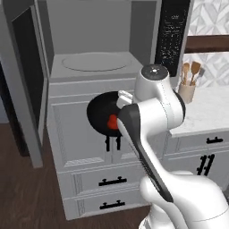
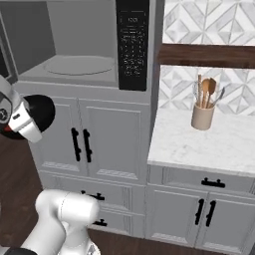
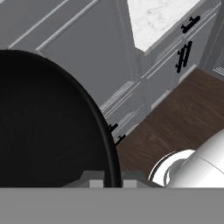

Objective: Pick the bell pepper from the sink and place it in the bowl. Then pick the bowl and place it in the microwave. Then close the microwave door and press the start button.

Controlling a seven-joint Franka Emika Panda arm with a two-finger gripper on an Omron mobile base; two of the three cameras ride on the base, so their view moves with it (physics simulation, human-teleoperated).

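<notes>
One black bowl (image 1: 100, 117) hangs in the air in front of the grey cabinet doors (image 2: 107, 137), below the open microwave (image 1: 96, 44), and my gripper (image 3: 113, 180) has it pinched by the rim. In the hand view I see the two finger tips (image 3: 95, 179) closed tight on either side of the bowl's thin dark edge, with the bowl's glossy inside spreading up and to the left of them. From the left base view I can make out the red bell pepper (image 1: 112, 121) lying inside the bowl, partly hidden behind the arm's forearm. The bowl looks tilted toward that camera, since I see its inside as a near-round disc. In the right base view the bowl shows as a black round shape at the left edge, just beside the white wrist. The microwave's cavity is pale grey with its round turntable (image 1: 95, 61) bare, and the microwave door (image 1: 27, 85) stands swung wide to the left, its dark window facing inward. The black control panel (image 2: 132, 45) sits on the right side of the opening. To the right, a marble counter (image 2: 209, 144) carries a beige pot of wooden utensils (image 2: 203, 110). Dark wood floor (image 3: 175, 122) lies below the cabinets.
</notes>
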